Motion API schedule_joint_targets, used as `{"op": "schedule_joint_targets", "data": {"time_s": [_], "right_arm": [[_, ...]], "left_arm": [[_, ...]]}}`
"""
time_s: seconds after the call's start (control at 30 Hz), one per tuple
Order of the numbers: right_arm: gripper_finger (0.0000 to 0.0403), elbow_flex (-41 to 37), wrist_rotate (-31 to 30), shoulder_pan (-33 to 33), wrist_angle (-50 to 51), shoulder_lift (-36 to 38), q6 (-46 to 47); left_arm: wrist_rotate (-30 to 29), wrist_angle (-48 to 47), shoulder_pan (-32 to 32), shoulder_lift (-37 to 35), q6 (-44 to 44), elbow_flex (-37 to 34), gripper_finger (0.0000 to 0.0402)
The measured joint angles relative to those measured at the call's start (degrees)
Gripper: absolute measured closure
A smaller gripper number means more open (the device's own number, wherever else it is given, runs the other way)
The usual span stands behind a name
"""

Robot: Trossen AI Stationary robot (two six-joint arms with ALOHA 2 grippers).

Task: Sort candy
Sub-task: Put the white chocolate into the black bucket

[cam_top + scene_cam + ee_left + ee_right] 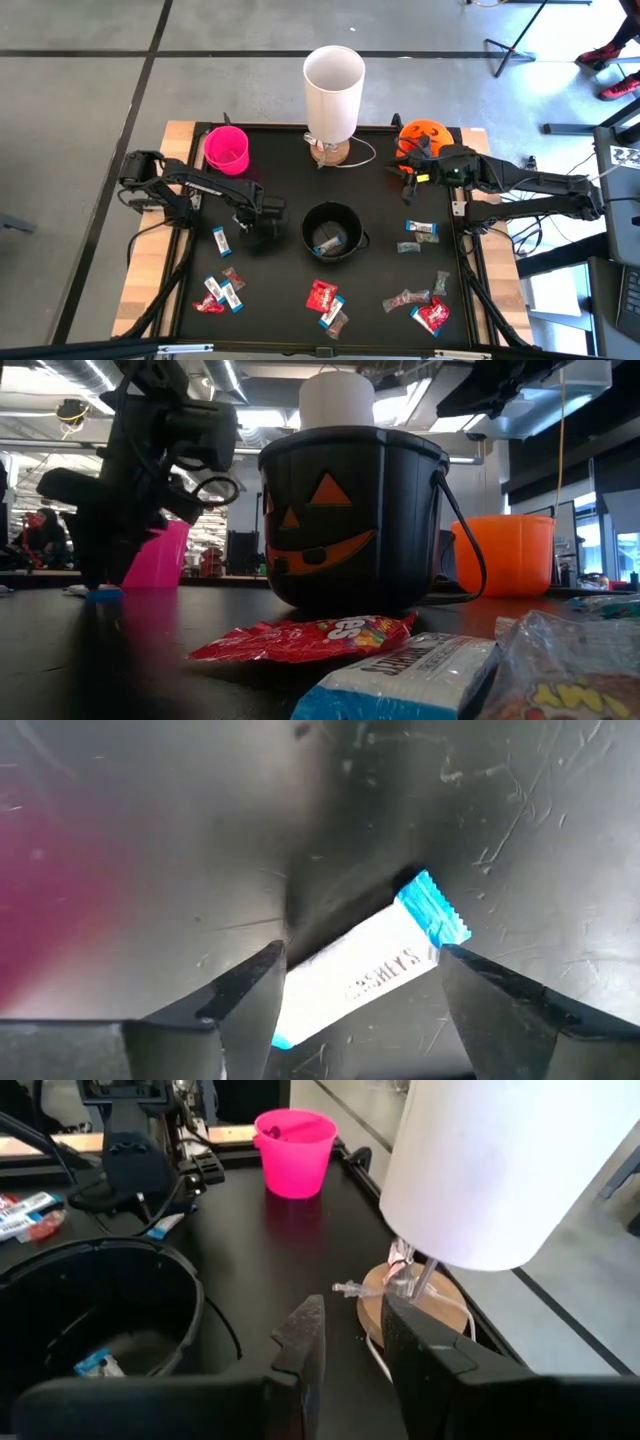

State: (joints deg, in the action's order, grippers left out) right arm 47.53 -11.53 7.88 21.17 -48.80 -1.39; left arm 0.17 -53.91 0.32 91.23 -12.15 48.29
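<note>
We look down on a black mat (290, 290) laid over a pale wooden table (140, 290), standing on a grey concrete floor with dark seams. At the mat's far edge stands a tall white cylindrical lamp shade on a round wooden base (333, 95), with a bright pink plastic cup (228, 149) to its left and an orange pumpkin bucket (422, 135) to its right. A black jack-o'-lantern bucket (331, 231) sits near the middle, with a wrapper or two lying inside.

The candy is scattered mostly along the near half of the mat: a cluster of red packets and blue-and-white mini bars (219, 293) at near left, a red packet with a bar beside it (325, 300) at near centre, and more wrapped pieces (425, 305) at near right, plus two small bars (418, 235) just right of the black bucket.

Our left gripper (350, 985) is low over the mat, left of the black bucket, its fingers spread on either side of one blue-and-white silvery mini bar (365, 975) that lies flat on the mat; whether the pads touch it we cannot tell. Our right gripper (350, 1350) hovers by the orange bucket with its fingers nearly together, holding nothing.

From table height we see an open workshop with ceiling lights; distant figures at far left are too small to make out. The nearest sweets there are cut off by the frame edge.
</note>
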Motion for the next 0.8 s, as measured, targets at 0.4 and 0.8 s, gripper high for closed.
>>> {"op": "schedule_joint_targets", "data": {"time_s": [0.4, 0.8], "right_arm": [[0.0304, 0.0, 0.7, 0.0, -0.3, -1.8, -0.2], [0.0304, 0.0, 2.1, 0.0, -0.6, -1.8, -0.4]], "left_arm": [[2.2, 0.0, 0.0, 3.9, 6.8, 0.2, 0.0149], [2.5, 0.3, -1.0, 3.9, 8.3, 0.1, 0.0242]]}}
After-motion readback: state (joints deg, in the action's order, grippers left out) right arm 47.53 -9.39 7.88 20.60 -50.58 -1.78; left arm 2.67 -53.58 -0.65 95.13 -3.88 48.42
